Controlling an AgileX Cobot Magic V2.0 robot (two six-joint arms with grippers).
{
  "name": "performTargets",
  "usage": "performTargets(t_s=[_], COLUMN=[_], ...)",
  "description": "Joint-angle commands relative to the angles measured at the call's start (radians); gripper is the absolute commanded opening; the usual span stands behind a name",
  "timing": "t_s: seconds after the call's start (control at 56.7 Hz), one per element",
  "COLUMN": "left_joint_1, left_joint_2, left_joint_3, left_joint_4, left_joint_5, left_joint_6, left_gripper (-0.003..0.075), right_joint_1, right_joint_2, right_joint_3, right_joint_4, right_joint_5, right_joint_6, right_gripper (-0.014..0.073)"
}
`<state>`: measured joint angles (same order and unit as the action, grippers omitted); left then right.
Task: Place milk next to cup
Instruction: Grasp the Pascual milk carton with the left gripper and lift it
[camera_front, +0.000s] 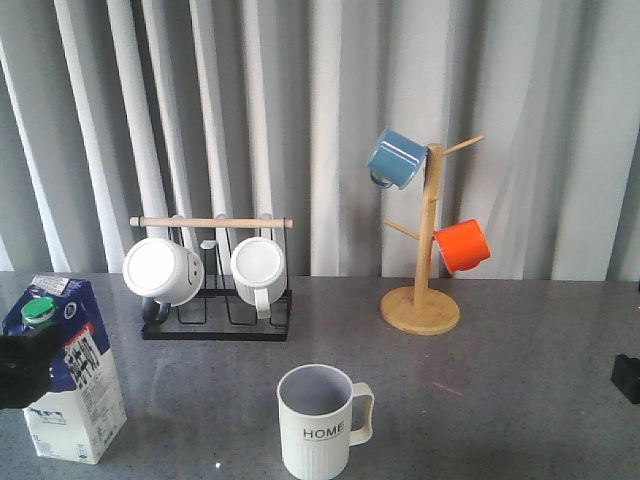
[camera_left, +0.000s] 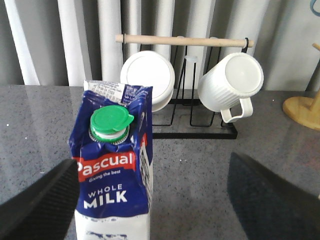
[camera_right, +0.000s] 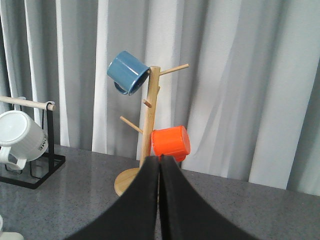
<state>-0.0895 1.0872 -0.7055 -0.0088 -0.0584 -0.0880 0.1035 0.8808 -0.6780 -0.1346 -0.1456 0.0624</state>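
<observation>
The milk (camera_front: 68, 372) is not next to the cup (camera_front: 317, 421) yet, so most of the job is left to do. The carton stands on the table (camera_front: 500, 390) right in front of the left gripper (camera_left: 150, 200), partly between its wide-apart fingers. One finger (camera_left: 40, 205) looks very close to the carton's side and the other is well apart from it, so the left gripper is spread wide and not squeezing anything. The cup with "HOME" on it stands well off to that gripper's right side, with bare table between. What is left, I think: close on the milk, lift it, carry it over, and set it down just beside the cup. The right gripper (camera_right: 160, 200) has its two fingers pressed together with nothing in them, far from the milk. In the front view the left gripper is just a dark blob at the edge, covering part of the carton, and the carton's bottom is cut off in the left wrist view. I cannot tell if the near finger really touches it.
</observation>
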Motion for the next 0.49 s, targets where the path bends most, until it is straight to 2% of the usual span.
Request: performTargets(t_s=[0.0,0.106,0.247,0.476], left_joint_1=[0.003,0.037,0.095,0.097], left_joint_2=[-0.014,-0.013,0.028,0.169], left_joint_3=[-0.036,-0.054,-0.121,-0.252], left_joint_4=[-0.007,-0.007,-0.007,-0.007], left_joint_5=[-0.119,-0.182,-0.196,-0.103], left_joint_6=[0.019,0.022,0.016,0.009], left_gripper=[0.0587,0.0613,0.0736,0.0722], right_joint_1=[-0.007,-0.007,-0.007,-0.007], right_joint_2=[-0.008,-0.008,-0.008,-0.008], right_joint_3=[-0.031,-0.031,-0.031,-0.031], right_joint_4=[0.000,0.000,0.000,0.000], right_joint_5=[-0.069,-0.069,-0.069,-0.069], right_joint_6=[-0.001,-0.001,-0.001,-0.001], right_gripper=[-0.0008,-0.0008,-0.0008,-0.0008])
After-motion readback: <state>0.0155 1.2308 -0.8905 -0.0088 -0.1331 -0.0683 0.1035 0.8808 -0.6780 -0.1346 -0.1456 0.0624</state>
